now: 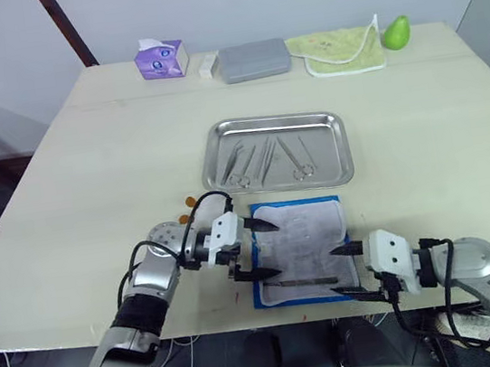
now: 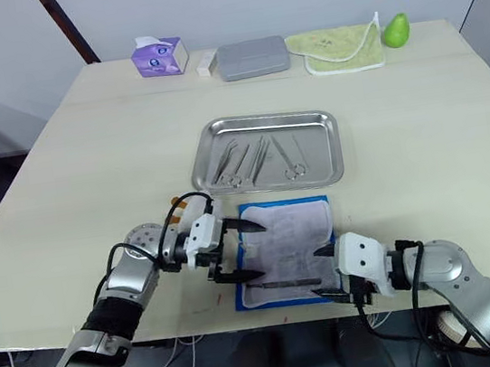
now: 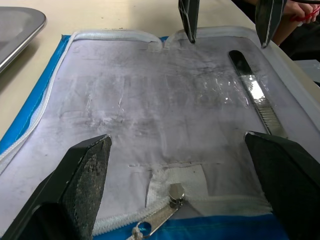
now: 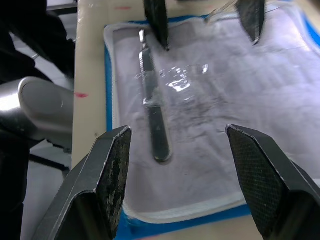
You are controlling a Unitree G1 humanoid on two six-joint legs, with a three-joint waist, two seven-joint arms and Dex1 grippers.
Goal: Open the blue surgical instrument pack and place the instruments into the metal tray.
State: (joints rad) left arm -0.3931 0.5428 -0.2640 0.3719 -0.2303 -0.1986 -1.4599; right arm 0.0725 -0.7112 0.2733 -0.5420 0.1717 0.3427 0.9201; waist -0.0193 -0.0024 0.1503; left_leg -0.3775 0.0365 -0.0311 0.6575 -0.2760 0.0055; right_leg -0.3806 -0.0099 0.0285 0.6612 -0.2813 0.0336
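- While the blue surgical instrument pack [image 1: 302,248] lies opened flat at the near edge of the table [image 1: 88,169], its grey-white lining faces up, with only a blue border and a white zipper edge showing round it.
- The lining looks creased and faintly printed, with a clear plastic strip glinting across the middle.
- One instrument [image 3: 257,97], a long flat silvery tool, lies on the lining along the pack's near edge.
- The left gripper [image 1: 259,249] hovers at the pack's left edge, fingers spread wide and holding nothing.
- The right gripper [image 1: 349,270] sits at the pack's near right corner, its fingers only partly open and empty, pointing at the left one across the lining.
- The metal tray [image 1: 221,139] stands just beyond the pack, shiny, with several thin instruments [image 1: 269,160] lying in it: ring-handled scissors and tweezers side by side.
- Along the far edge stand a purple tissue box [image 1: 161,60], a grey case [image 1: 253,59], a green cloth [image 1: 340,50] and a green pear [image 1: 396,32].
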